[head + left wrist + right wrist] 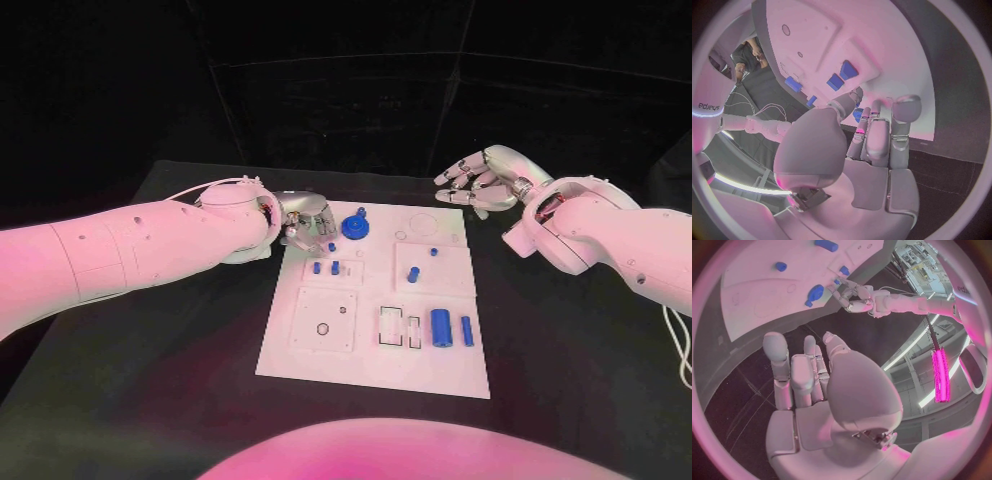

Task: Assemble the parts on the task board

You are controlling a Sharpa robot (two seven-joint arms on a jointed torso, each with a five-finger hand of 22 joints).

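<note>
the white task board (378, 345) lies in the middle of the black desk (173, 330). the left hand (306, 226) hangs over the board's far left corner, fingers (879, 135) curled close together; i cannot tell whether they hold anything. just beside it stands a round blue part (358, 230). two long blue parts (451, 328) lie near the board's right edge. the right hand (482, 178) hovers beyond the far right corner, fingers loosely apart, holding nothing.

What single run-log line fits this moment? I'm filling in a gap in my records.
left hand: over task board far-left corner, holding nothing seen | right hand: off board, empty | blue parts: on board
</note>
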